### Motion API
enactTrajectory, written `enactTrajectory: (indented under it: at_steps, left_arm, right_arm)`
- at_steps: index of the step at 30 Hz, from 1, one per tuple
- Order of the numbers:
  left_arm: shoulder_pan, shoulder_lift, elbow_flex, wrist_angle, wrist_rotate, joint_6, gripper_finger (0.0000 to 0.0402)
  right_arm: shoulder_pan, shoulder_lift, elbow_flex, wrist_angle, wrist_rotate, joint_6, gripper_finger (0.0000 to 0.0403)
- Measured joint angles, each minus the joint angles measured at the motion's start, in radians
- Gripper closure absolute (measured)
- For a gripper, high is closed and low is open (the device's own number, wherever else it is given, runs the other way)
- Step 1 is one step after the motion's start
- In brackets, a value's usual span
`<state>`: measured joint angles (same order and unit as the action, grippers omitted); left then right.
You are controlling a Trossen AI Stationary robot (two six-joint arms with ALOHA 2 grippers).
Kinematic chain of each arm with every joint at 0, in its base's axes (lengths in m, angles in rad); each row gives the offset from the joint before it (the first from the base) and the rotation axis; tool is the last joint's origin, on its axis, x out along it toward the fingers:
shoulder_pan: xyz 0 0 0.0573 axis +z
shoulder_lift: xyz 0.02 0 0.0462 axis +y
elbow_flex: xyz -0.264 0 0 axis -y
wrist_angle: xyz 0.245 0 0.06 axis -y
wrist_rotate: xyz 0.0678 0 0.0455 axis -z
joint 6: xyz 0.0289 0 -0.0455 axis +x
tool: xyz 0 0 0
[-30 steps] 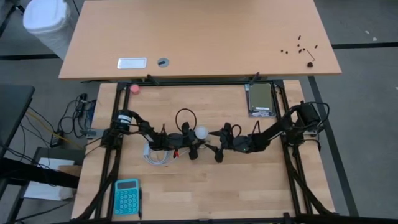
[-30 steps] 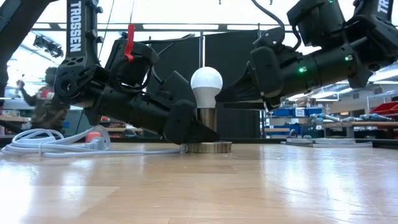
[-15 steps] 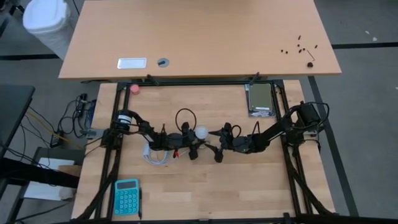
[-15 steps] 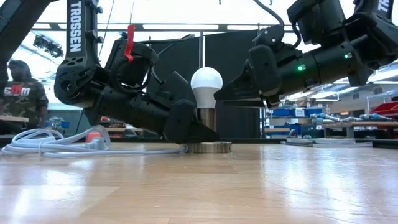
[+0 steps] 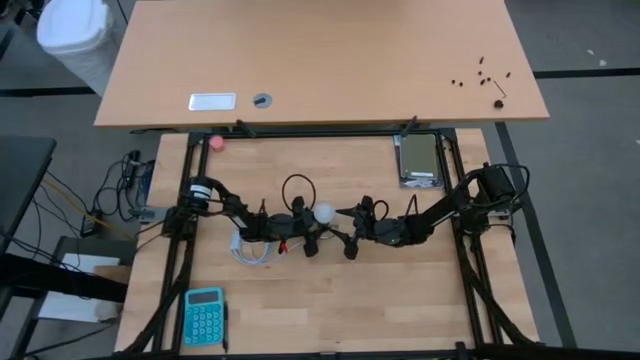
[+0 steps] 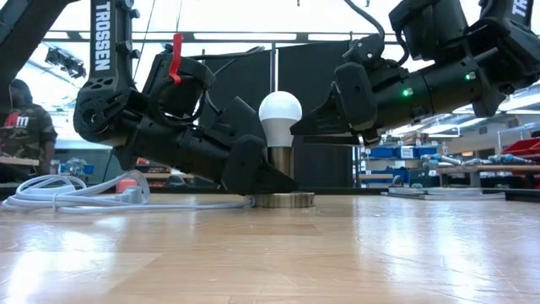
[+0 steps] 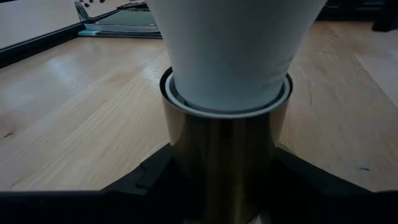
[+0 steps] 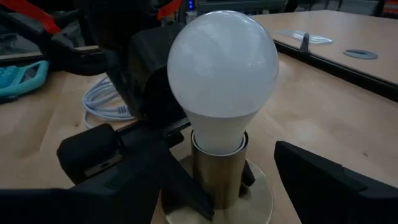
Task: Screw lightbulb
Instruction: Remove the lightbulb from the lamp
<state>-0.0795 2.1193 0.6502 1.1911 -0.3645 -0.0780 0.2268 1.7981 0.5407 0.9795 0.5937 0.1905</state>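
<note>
Lightbulb [image 6: 280, 108] stood upright in the brass socket [image 6: 282, 162] at the middle of the table [image 6: 337, 253]. The left gripper [image 6: 263, 173] was closed on the socket tube, low down, to keep it steady. The right gripper [image 6: 333, 114] hovered beside the globe with open fingers, holding nothing. It seemed the turning step; next, the right fingers must close softly on the globe and twist.

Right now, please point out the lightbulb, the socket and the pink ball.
lightbulb [image 6: 280, 108]: low view, on the white globe.
socket [image 8: 214, 169]: right wrist view, on the brass tube.
pink ball [image 5: 216, 141]: high view, on its middle.
</note>
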Motion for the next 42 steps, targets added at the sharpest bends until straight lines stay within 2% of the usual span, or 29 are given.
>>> enactTrajectory:
  at_steps: [6,11,14,25,28,33,38,42]
  left_arm:
    - [0.000,0.000,0.000,0.000,0.001,0.000,0.0199]
    - [0.000,0.000,0.000,0.005,0.001,0.000,0.0199]
    - [0.000,0.000,-0.001,0.006,0.003,0.000,0.0199]
    - [-0.006,0.000,0.000,0.007,0.002,0.000,0.0199]
    - [-0.006,0.000,0.000,0.007,0.001,0.006,0.0199]
    - [-0.008,0.000,0.000,0.005,0.001,0.011,0.0199]
    - [-0.008,0.000,0.000,0.006,0.004,0.013,0.0199]
    - [-0.008,0.000,0.000,0.007,0.004,0.014,0.0199]
  right_arm:
    - [-0.010,0.000,0.011,0.024,-0.031,-0.034,0.0095]
    - [-0.028,0.000,0.090,-0.124,-0.043,-0.066,0.0095]
    - [-0.027,0.000,0.112,-0.123,-0.021,-0.118,0.0095]
    - [-0.057,0.000,0.076,-0.121,-0.014,-0.092,0.0095]
    - [-0.056,0.000,0.049,-0.121,0.030,-0.064,0.0095]
    - [-0.034,0.000,0.019,-0.122,0.186,0.054,0.0095]
    - [0.005,-0.001,0.032,-0.116,0.064,0.061,0.0095]
    - [0.015,-0.001,0.054,-0.119,0.055,0.034,0.0095]
